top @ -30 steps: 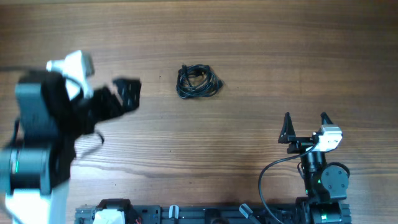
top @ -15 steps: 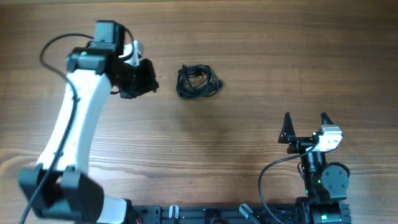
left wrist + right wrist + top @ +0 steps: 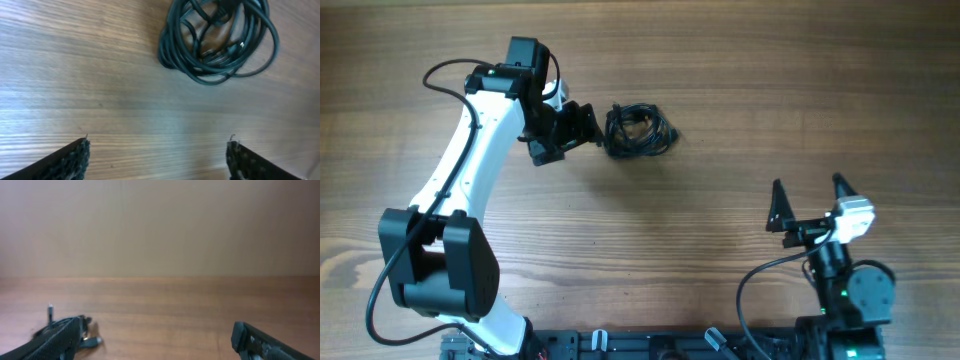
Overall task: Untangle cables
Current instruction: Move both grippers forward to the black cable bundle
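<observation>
The cables [image 3: 638, 130] lie as a small knotted black bundle on the wooden table, left of centre toward the far side. My left gripper [image 3: 592, 127] sits just left of the bundle, open, with nothing between its fingers. In the left wrist view the cables [image 3: 217, 40] coil ahead and to the right of the open gripper [image 3: 157, 150], with bare wood between the fingertips. My right gripper [image 3: 808, 190] stands open near the front right, far from the bundle. Its wrist view shows the gripper [image 3: 157, 330] open and a plug end of the cables [image 3: 92, 341] beside its left finger.
The left arm [image 3: 470, 170] reaches diagonally across the left half of the table. A thick black wire [image 3: 760, 275] loops from the right arm's base. A black rail [image 3: 650, 345] runs along the front edge.
The left arm has swung from the far left toward the cable bundle, and its gripper now sits right beside it. The right arm has barely shifted.
</observation>
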Available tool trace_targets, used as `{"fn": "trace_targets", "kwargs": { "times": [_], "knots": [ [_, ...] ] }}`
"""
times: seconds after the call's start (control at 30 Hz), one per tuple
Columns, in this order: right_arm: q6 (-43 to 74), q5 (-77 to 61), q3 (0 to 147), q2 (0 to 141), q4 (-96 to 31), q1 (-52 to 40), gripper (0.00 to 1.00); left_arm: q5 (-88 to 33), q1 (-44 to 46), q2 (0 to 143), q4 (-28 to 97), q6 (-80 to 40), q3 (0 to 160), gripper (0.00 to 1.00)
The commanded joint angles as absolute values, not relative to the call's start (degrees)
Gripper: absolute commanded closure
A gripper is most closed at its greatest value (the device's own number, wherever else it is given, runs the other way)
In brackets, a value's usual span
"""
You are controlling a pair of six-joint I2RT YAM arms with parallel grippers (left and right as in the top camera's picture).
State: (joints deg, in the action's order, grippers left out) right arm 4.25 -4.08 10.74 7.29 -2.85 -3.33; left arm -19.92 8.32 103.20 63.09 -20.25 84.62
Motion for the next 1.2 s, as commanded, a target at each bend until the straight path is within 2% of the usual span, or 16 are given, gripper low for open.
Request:
{"fn": "trace_targets", "kwargs": {
  "times": [0.0,0.17,0.3,0.4,0.5,0.53,0.57,0.63,0.8,0.9,1.17],
  "knots": [
    [4.6,-6.4,25.7,17.7,-7.6,-3.7,0.0,-13.6,8.5,103.5,62.0,-20.2,85.1,0.07],
    [4.6,-15.0,52.5,39.9,-26.0,-3.7,0.0,-9.9,8.5,103.5,59.7,-23.4,85.1,0.06],
    [4.7,-20.1,76.8,59.0,-49.0,-3.7,0.0,-9.9,8.5,103.6,57.8,-23.4,85.1,0.09],
    [4.7,-25.7,86.7,69.1,-57.0,-3.7,0.0,-9.9,8.5,104.2,57.3,-23.4,85.1,0.1],
    [6.5,-34.3,88.5,75.4,-55.8,-3.7,0.0,-10.0,8.5,104.6,57.1,-23.4,85.1,0.1],
    [9.4,-37.9,88.5,77.5,-55.6,-3.8,0.0,-10.0,8.5,104.8,56.9,-23.1,85.1,0.14],
    [10.1,-40.5,88.5,79.5,-55.2,-4.4,0.06,-10.0,8.5,104.8,56.8,-23.1,85.1,0.14],
    [10.0,-40.7,88.5,83.3,-54.3,-6.6,0.24,-10.0,8.5,104.9,56.2,-22.7,85.0,0.16],
    [10.7,-32.3,88.5,90.6,-52.2,-14.1,0.48,-10.1,8.5,105.8,53.5,-21.4,84.8,0.22],
    [10.6,-27.4,88.5,94.2,-50.6,-17.2,0.49,-11.0,8.6,106.0,51.1,-21.2,83.3,0.23],
    [10.6,-24.6,88.4,104.0,-46.4,-19.4,0.42,-14.5,9.2,106.1,45.6,-19.5,79.0,0.26]
  ]
}}
